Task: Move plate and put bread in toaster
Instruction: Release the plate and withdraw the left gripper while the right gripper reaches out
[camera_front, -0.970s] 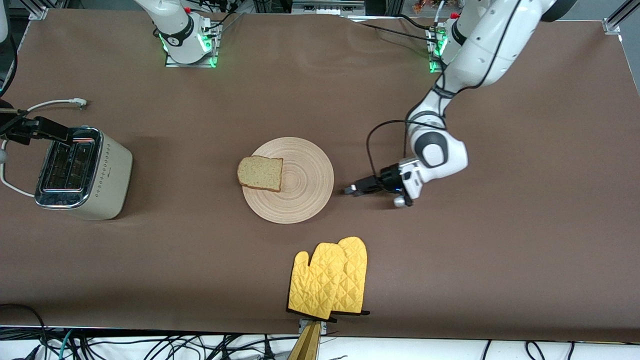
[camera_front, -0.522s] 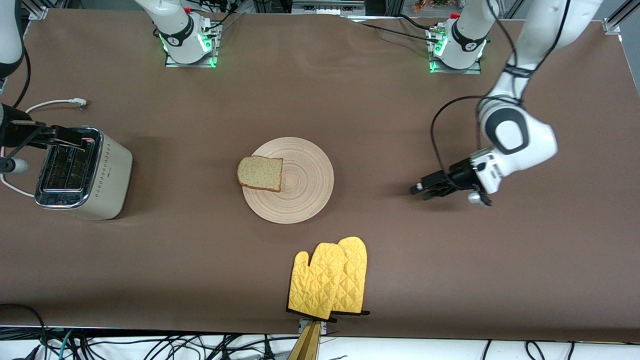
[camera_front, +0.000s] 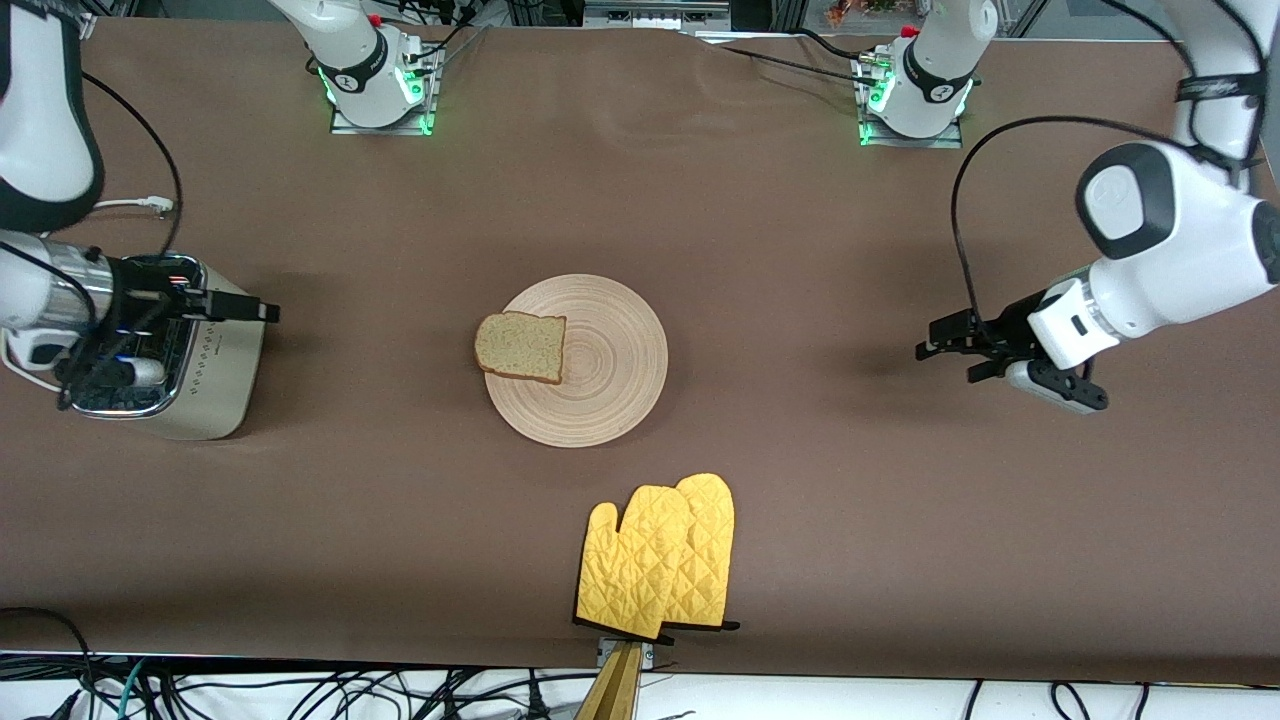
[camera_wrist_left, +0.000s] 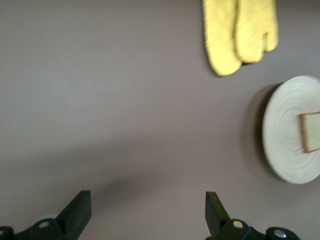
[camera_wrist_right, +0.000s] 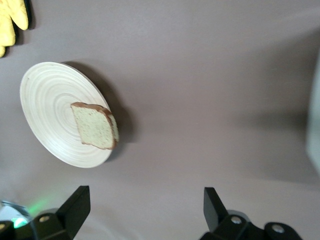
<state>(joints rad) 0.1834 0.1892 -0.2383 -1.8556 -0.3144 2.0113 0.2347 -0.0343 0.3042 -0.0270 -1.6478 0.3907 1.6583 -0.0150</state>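
The wooden plate (camera_front: 612, 372) lies mid-table with the bread (camera_front: 521, 346) flat on its rim toward the right arm's end. The cream toaster (camera_front: 215, 370) stands at that end, both slots empty. My right gripper (camera_front: 262, 312) hangs open over the toaster, pointing toward the plate. In the right wrist view, the right gripper (camera_wrist_right: 145, 205) frames bare cloth, with the plate (camera_wrist_right: 50, 102) and bread (camera_wrist_right: 95, 126) farther off. My left gripper (camera_front: 945, 350) is open over bare cloth toward the left arm's end. Its wrist view has the left gripper (camera_wrist_left: 146, 210) empty, plate (camera_wrist_left: 282, 135) and bread (camera_wrist_left: 311, 132) at the edge.
A pair of yellow oven mitts (camera_front: 660, 555) lies nearer the front camera than the plate, by the table's edge. The toaster's white cord (camera_front: 120, 205) trails toward the robots' bases. Brown cloth (camera_front: 800, 250) covers the table.
The left arm has drawn back from beside the plate toward its own end of the table. The right gripper has swung over the toaster toward the plate. Plate and bread have not moved.
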